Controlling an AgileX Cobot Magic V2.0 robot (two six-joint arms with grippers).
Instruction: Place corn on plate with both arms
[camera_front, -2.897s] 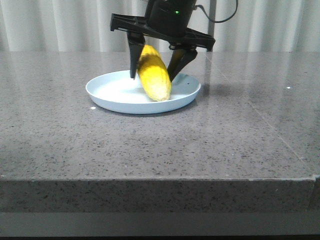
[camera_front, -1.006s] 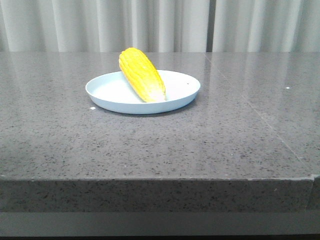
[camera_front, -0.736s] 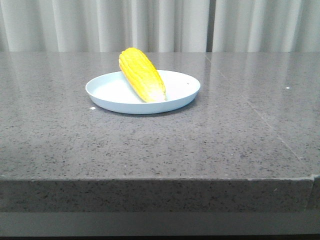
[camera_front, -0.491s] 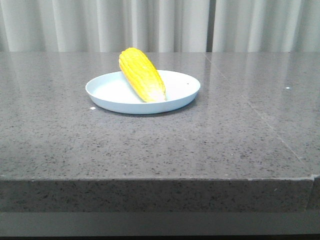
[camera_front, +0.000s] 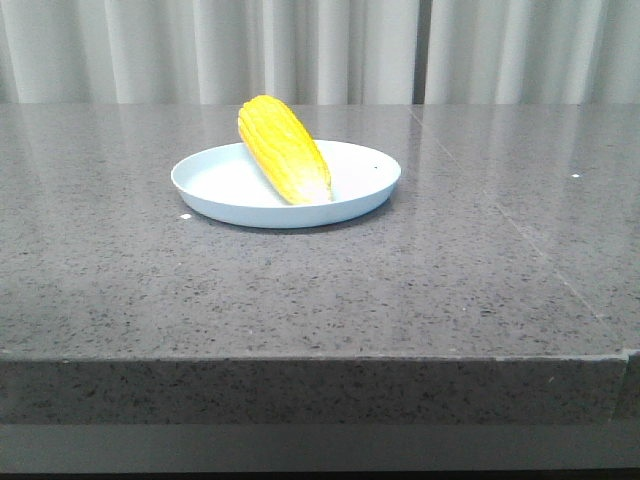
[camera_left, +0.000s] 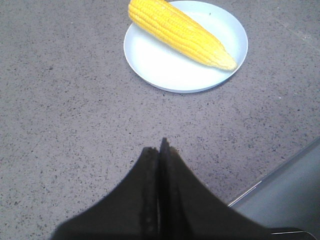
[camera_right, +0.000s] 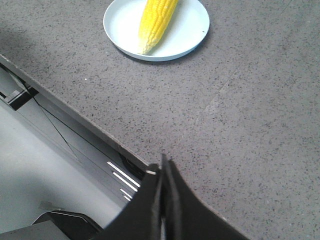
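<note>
Left gripper (camera_left: 160, 150) — fingers pressed together, nothing between them; it hangs over bare table, well apart from the plate, and is out of the front view altogether.

Table (camera_front: 450, 270) — grey speckled stone slab, its front edge toward the camera; pale pleated curtains (camera_front: 330, 50) behind.

Plate (camera_front: 215, 205) — round, shallow, pale bluish-white, low raised rim; stands flat on the table, left of centre in the front view; a small dark speck on its right inner rim.

Corn (camera_front: 283, 148) — bright yellow husked cob, rows of kernels, paler at the tapered tip; lies on the plate at a slant, tip inside the rim toward the front, blunt end over the far left rim and reaching a little beyond it, as the left wrist view shows; nothing grips it.

Right gripper (camera_right: 163, 170) — fingers closed flat against each other, empty; poised over the table's near edge, far from the plate.

Step in hand — by the look of it the placing is done; cob on plate, both arms clear.

Next move — little is called for; at most, holding the arms back so the overhanging cob is not nudged off the rim.
</note>
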